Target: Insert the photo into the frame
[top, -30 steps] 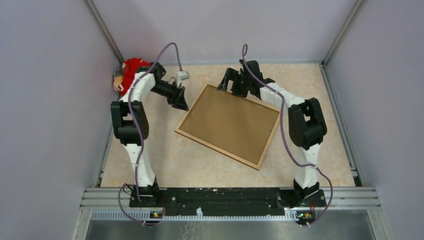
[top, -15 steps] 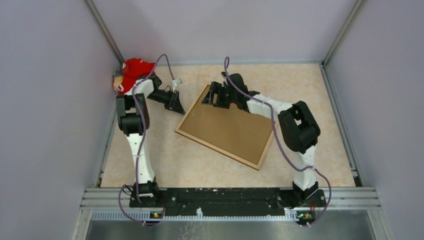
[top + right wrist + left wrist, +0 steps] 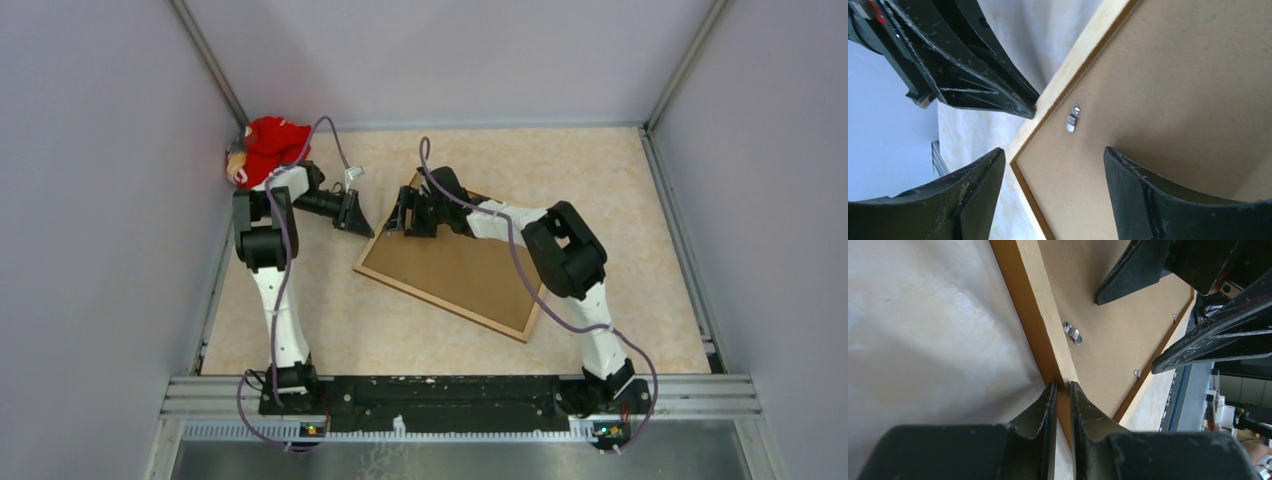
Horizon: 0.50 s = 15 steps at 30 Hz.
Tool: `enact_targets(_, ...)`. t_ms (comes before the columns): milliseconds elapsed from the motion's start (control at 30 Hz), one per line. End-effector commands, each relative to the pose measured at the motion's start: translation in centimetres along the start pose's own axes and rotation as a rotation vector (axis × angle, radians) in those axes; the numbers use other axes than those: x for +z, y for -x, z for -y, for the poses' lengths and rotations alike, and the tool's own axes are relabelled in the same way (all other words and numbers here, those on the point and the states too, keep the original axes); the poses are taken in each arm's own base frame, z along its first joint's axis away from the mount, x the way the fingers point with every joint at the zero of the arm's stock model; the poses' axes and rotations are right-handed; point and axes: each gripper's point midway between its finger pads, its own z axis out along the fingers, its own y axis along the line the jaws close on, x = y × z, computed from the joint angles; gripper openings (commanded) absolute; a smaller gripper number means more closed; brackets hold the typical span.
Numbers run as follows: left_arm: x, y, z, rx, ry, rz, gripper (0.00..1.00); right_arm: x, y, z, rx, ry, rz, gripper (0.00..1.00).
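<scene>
2 tools meet at the left corner of the frame, which lies face down and skewed in the middle of the worktop. Its plain brown backing board faces up. The photo shows in none of the views; whether it already sits under the board cannot be told.

The left tool has its fingers drawn nearly together, the tips touching the pale moulding at the corner. Whether they actually pinch the wood or only press against it cannot be told. The right tool stands wide open and holds nothing. 1 finger hangs outside the corner over the worktop, the other over the board, with a small metal clip between them.

The frame looks light and stiff, but its moulding is narrow and thin, so it would likely slide on the smooth worktop rather than stay put when pushed. The best hold is probably across the moulding's thickness near a corner, with the other tool steadying it. The board seems thin and rigid, kept in by the clips, which would have to be swung aside first. A photo is probably limp and easily creased, so it is best taken by an edge and kept flat.
</scene>
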Motion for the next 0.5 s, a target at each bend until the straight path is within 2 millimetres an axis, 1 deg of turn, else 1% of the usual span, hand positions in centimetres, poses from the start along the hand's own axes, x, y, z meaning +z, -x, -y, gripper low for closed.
enact_targets(0, 1.5, -1.9, 0.6, 0.036, -0.013, -0.064, 0.18, 0.5, 0.5, -2.8, -0.019, 0.074, 0.021, 0.72)
enact_targets(200, 2.1, -2.8, 1.0, 0.036, -0.023, -0.078, 0.18, 0.7, -1.0, -2.4, -0.007, 0.074, 0.001, 0.70)
enact_targets(467, 2.2, -3.0, 0.9, 0.034, -0.018, -0.087, 0.17, 0.9, -1.8, -2.2, 0.012, 0.078, -0.020, 0.67)
